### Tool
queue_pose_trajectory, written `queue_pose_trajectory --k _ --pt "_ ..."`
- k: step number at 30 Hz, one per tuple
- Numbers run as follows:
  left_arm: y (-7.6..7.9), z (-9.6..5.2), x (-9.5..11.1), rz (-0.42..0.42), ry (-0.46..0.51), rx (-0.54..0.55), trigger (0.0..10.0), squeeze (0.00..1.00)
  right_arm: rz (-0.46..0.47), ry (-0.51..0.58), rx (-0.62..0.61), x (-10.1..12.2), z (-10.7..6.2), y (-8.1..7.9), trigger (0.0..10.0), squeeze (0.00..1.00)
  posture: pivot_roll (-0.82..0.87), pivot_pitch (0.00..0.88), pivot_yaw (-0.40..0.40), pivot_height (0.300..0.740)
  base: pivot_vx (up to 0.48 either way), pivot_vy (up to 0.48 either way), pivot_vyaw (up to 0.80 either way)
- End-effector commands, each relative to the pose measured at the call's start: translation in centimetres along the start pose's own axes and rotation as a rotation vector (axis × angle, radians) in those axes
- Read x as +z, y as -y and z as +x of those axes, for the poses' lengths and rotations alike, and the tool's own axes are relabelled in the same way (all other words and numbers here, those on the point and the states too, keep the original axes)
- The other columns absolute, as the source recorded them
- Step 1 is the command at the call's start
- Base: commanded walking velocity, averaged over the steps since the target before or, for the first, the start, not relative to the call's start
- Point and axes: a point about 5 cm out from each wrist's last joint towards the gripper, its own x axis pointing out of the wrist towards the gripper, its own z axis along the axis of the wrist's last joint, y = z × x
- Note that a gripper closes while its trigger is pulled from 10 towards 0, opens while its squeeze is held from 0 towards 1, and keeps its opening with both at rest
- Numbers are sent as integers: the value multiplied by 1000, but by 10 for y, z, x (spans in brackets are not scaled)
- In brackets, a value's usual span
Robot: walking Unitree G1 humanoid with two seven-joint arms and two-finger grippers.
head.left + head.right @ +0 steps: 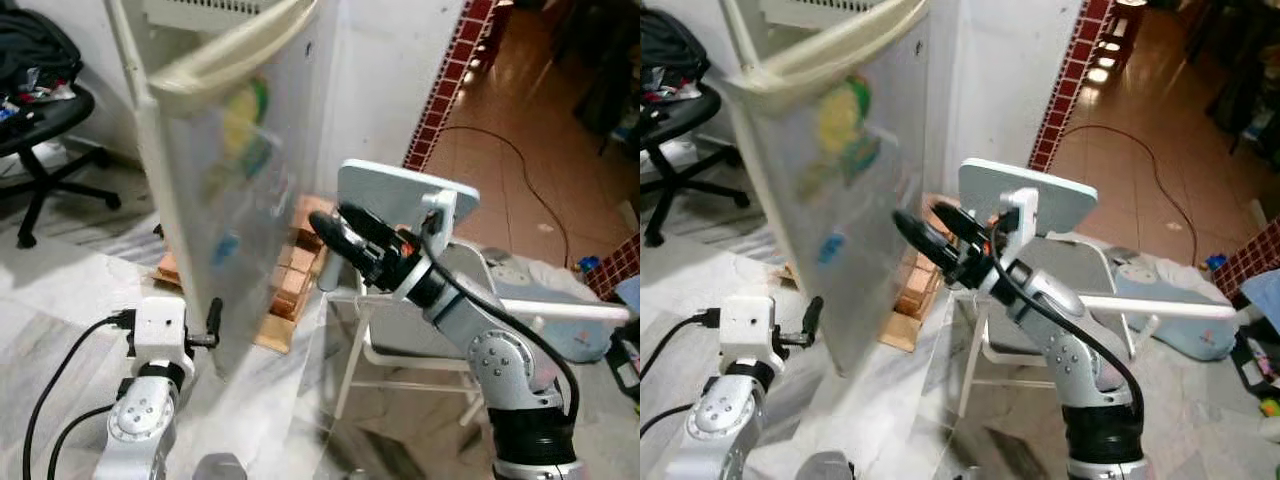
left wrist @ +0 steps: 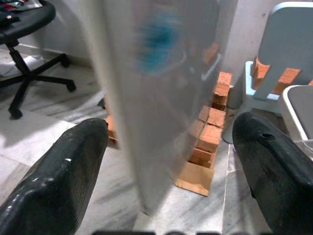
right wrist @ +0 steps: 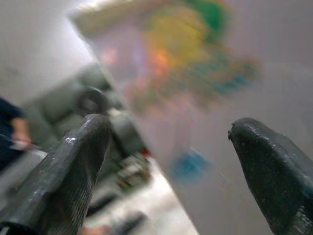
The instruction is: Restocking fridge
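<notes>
The right claw is seen from behind its two black fingers, which are spread wide apart with nothing held between them. Past the gap, a pale fridge door is seen from the front at a slant and pretty badly blurred. A cluster of colourful stickers or magnets is smeared across its upper part: yellow, green, orange and some blue, none of it readable. A separate blue blob is stuck lower down on the door. Beside the door's edge, the room beyond, with grey seat-like shapes and blurry items on the floor, can just about be made out. What the items on the floor are can't be told.
</notes>
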Motion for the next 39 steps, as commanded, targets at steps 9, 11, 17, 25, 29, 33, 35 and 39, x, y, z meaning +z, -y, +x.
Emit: queue_pose_trajectory --k 9,11,17,25,29,33,35,39 --pt "0 5 3 -1 15 3 10000 0 -233 20 -431 -13 -21 35 10000 0 121 23 -74 740 0 0 0" --pt "1 6 5 6 30 -4 10000 0 -257 17 -482 -16 -22 37 10000 0 119 24 -72 740 0 240 0" --pt "7 10 17 25 102 -53 10000 0 -293 32 -582 -22 -23 41 10000 0 110 29 -70 740 0 480 -790" --pt "12 12 20 5 127 -74 10000 0 -308 40 -613 -26 -24 42 10000 0 105 30 -75 740 0 480 -800" --pt "14 11 20 0 127 -87 10000 0 -313 44 -628 -26 -25 44 10000 0 103 30 -74 740 0 480 -800" --pt "14 11 21 -2 135 -97 10000 0 -325 47 -640 -26 -25 45 10000 0 106 30 -73 740 0 480 -800" --pt "14 11 21 -3 136 -98 10000 0 -327 48 -646 -27 -25 46 10000 0 107 29 -72 740 0 480 -800" --pt "15 11 22 -6 145 -120 10000 0 -330 51 -657 -27 -26 47 10000 0 107 27 -68 740 0 480 -800"
